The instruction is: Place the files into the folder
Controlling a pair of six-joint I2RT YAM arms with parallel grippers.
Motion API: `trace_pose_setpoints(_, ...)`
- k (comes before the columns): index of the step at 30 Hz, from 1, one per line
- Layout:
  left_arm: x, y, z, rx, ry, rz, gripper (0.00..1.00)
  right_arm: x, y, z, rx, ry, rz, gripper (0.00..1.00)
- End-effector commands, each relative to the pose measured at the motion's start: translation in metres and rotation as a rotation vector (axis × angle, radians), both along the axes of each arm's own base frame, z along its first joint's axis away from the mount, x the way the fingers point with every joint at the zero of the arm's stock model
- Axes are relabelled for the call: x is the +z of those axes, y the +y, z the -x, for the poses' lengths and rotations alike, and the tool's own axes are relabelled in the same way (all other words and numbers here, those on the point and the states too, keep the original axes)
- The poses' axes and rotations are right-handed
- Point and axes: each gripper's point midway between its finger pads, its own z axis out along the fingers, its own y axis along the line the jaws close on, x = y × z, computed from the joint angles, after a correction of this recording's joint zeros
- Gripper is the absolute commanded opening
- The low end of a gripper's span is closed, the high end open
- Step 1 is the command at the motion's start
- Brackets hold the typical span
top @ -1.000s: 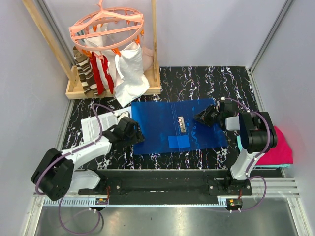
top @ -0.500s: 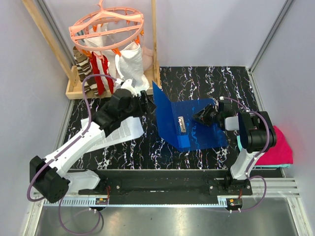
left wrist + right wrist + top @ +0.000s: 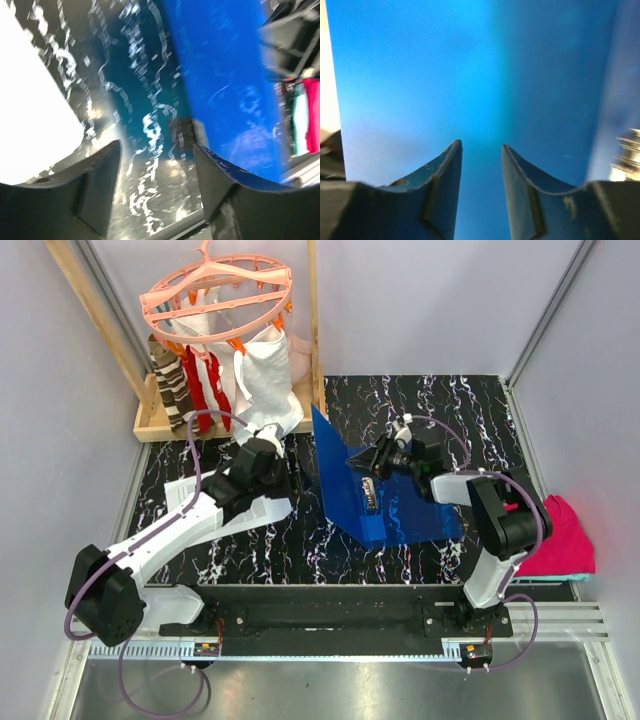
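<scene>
Black marble-patterned tabletop (image 3: 470, 405) fills the workspace, and on it the blue folder (image 3: 415, 515) lies open between the middle and the right edge, its cover (image 3: 335, 475) standing nearly upright at the centre. The files (image 3: 180, 498) lie flat toward the left edge, partly under the left arm and well clear of the folder's open bed. The left gripper (image 3: 157, 150) hangs well above bare tabletop between the sheets and the raised cover, its jaws spread wide and holding nothing. The right gripper (image 3: 481, 145) sits right against the inner blue face with its jaws a little apart. We see nothing pinched between them, and we judge it is not propping the cover. That is our first worry: the cover could drop shut before any sheet is inside. The upright cover also stands between the files and the bed, so sheets pushed across the table could butt against its spine side and buckle or ride underneath. Thin paper lying flat gives the fingers little to catch, so a grab may lift only the top page or crease it. The left forearm resting above the stack could drag pages askew. Once inside, a leading edge may snag on the metal clip (image 3: 370, 492).
</scene>
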Motion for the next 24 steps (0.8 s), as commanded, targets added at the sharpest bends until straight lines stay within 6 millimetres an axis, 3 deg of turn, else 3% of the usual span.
trace_pose_setpoints(1,-0.005,0.008,0.004,0.006,-0.037,-0.004,0.62,-0.007,0.032,0.011,0.12,0.035,-0.175,0.4)
trace_pose_setpoints(5,0.003,0.023,0.009,0.013,-0.076,-0.053,0.64,-0.032,0.036,0.012,0.139,0.073,-0.282,0.31)
trace_pose_setpoints(8,0.053,0.036,0.012,0.018,-0.185,-0.059,0.69,-0.071,0.033,0.013,0.1,0.173,-0.211,0.28)
trace_pose_setpoints(10,0.113,0.039,0.015,0.011,-0.32,0.001,0.72,-0.082,0.028,0.009,0.062,0.141,-0.124,0.28)
trace_pose_setpoints(11,0.133,0.037,0.017,0.0,-0.362,0.031,0.74,-0.1,0.023,0.014,0.034,0.223,-0.059,0.29)
trace_pose_setpoints(12,0.16,0.035,0.017,-0.011,-0.418,0.074,0.74,-0.096,0.019,0.01,0.03,0.164,-0.002,0.29)
trace_pose_setpoints(13,0.175,0.026,0.018,-0.043,-0.445,0.116,0.74,-0.101,0.014,0.005,-0.01,0.165,0.044,0.29)
trace_pose_setpoints(15,0.191,0.012,0.019,-0.087,-0.449,0.177,0.74,-0.097,0.012,0.006,-0.019,0.158,0.067,0.29)
trace_pose_setpoints(17,0.188,0.0,0.012,-0.085,-0.402,0.217,0.71,-0.107,0.008,0.007,-0.039,0.187,0.117,0.3)
trace_pose_setpoints(21,0.183,0.004,0.004,-0.019,-0.391,0.231,0.71,-0.109,0.006,0.005,-0.061,0.175,0.156,0.3)
trace_pose_setpoints(22,0.2,0.006,0.003,0.0,-0.449,0.274,0.72,-0.111,0.006,0.003,-0.077,0.166,0.187,0.3)
trace_pose_setpoints(24,0.211,0.0,0.002,-0.02,-0.495,0.329,0.74,-0.111,0.011,0.005,-0.066,0.157,0.244,0.3)
